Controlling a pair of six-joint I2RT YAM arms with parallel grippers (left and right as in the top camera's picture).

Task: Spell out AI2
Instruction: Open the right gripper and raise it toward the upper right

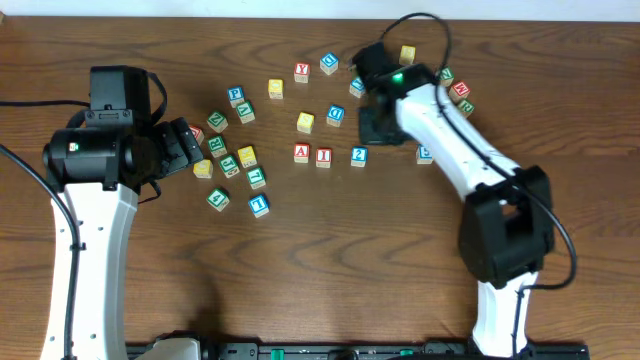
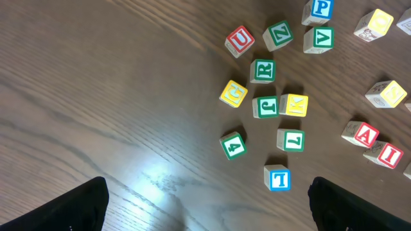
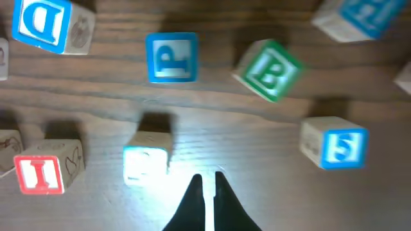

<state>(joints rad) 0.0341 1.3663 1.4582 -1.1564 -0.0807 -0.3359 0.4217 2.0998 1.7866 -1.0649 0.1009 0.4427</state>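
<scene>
On the table (image 1: pixel 330 260), one "A" cube (image 1: pixel 301 153), one "I" cube (image 1: pixel 323 156) and one "2" cube (image 1: pixel 358 156) are lying in a left-to-right row, reading AI2; just beyond the "2", the nearer right gripper (image 3: pixel 207 183) is hanging, fingers pressed together, empty; the left gripper (image 2: pixel 205 192) is idling spread wide, well apart from the row
</scene>
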